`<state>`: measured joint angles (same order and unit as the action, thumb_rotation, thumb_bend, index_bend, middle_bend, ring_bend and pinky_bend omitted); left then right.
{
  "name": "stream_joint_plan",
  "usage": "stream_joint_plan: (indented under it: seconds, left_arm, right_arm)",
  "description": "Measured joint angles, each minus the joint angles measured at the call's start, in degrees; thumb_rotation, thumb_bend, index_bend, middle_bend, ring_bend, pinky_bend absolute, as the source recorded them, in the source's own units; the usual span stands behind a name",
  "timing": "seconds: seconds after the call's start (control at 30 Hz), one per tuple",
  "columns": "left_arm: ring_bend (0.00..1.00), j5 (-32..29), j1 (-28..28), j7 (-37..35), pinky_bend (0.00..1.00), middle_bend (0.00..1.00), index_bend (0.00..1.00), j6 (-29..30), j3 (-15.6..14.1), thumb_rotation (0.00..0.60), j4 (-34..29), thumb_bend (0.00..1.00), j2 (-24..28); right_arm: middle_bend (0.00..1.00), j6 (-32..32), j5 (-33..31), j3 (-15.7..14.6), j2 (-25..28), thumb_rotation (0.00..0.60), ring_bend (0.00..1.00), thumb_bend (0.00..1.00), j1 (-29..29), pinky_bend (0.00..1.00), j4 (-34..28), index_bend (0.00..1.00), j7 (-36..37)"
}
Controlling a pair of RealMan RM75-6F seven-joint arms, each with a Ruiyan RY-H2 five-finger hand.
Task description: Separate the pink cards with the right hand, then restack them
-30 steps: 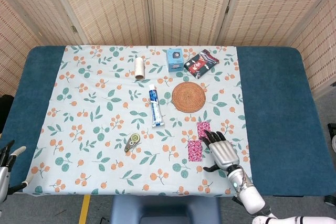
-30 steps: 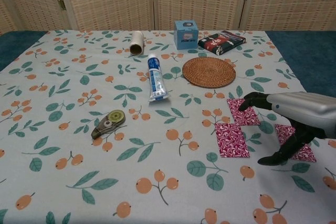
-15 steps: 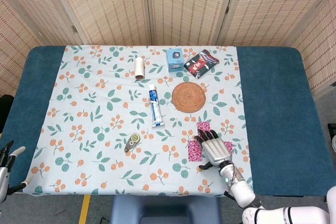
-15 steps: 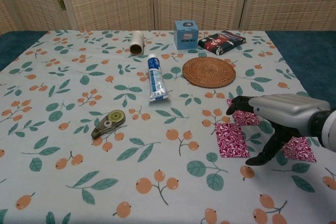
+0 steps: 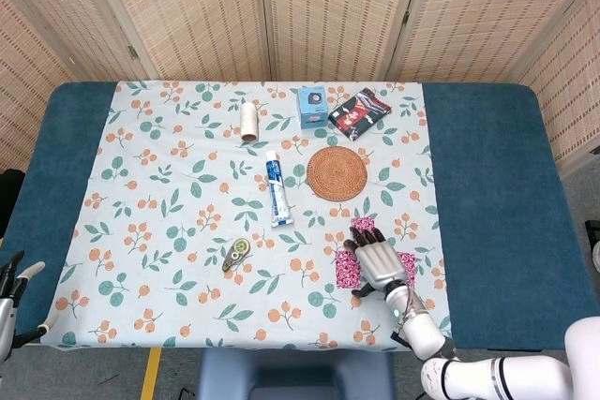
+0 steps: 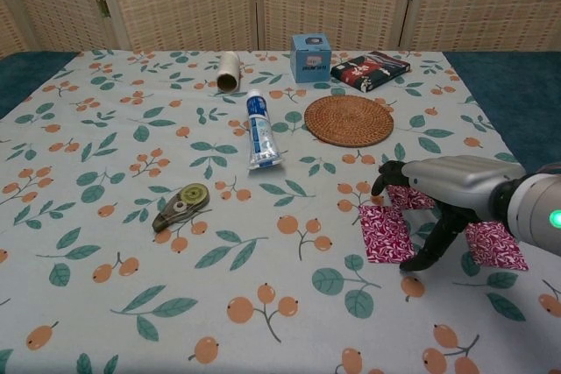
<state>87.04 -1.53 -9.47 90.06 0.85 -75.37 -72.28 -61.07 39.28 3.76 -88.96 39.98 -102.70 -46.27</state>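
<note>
Cards: three pink cards lie flat and apart near the front right of the tablecloth point(image 6: 105, 304): near card point(image 6: 385, 234), far card point(image 6: 412, 198), right card point(image 6: 496, 245)
Right hand: right hand point(image 6: 447, 190) hovers palm-down over the gap between them, fingers spread and holding nothing; thumb tip point(image 6: 412, 262) is down at the front right corner of the near card, though I can't tell if it's actually touching
Left hand: left hand point(image 5: 14, 292) is barely in the head view, off the front left corner of the table, fingers apart, nothing in it
Middle of the cloth: toothpaste tube point(image 6: 259, 130), woven coaster point(image 6: 349, 119), tape dispenser point(image 6: 181, 206)
Back edge: paper roll point(image 6: 228, 71), blue box point(image 6: 310, 57), dark packet point(image 6: 370, 70)
</note>
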Motion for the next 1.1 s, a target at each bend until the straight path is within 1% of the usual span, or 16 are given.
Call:
stream_joint_plan:
  seconds: [0.37,1.1]
  left_arm:
    - [0.12,-0.2,-0.2,-0.4,0.0,0.06,0.22,0.1,0.0,0.6,0.5,0.26,-0.1]
    - [0.12,-0.4,-0.3,-1.1,0.0,0.06,0.22,-0.2,0.0,0.6,1.5,0.26,-0.6]
  right_arm:
    - [0.05,-0.4,-0.6,-0.5,-0.9,0.484,0.0,0.18,1.4,0.0,0.4,0.2,0.8]
    - [0.08,-2.3,-0.2,-1.5,-2.2,0.483,0.0,0.18,2.1,0.0,2.0,0.24,1.8]
